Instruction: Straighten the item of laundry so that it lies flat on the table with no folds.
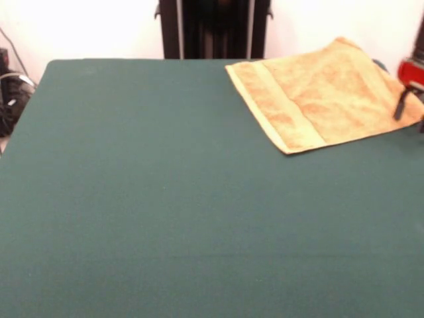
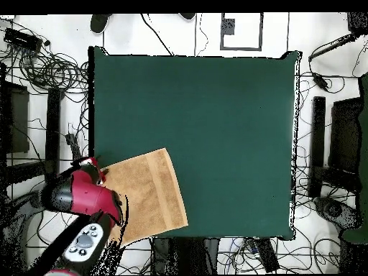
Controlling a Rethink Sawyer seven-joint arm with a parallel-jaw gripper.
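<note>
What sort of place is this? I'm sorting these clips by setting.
Probably a robotics lab: a green table ringed by cables on the floor, with a red arm over a towel.

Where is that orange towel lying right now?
In the front view the towel lies at the table's far right corner, its edge beside the robot's hand; overhead, it is at the lower left.

Free room: nearly the whole tabletop (image 1: 165,212), unobstructed.
Obstacles: one towel (image 1: 324,93) lying low in a corner, overhanging the edge; the red arm (image 2: 83,198) and end effector (image 1: 402,105) over the towel's outer end. Cables (image 2: 43,65) and stands crowd the floor beyond all edges.
</note>
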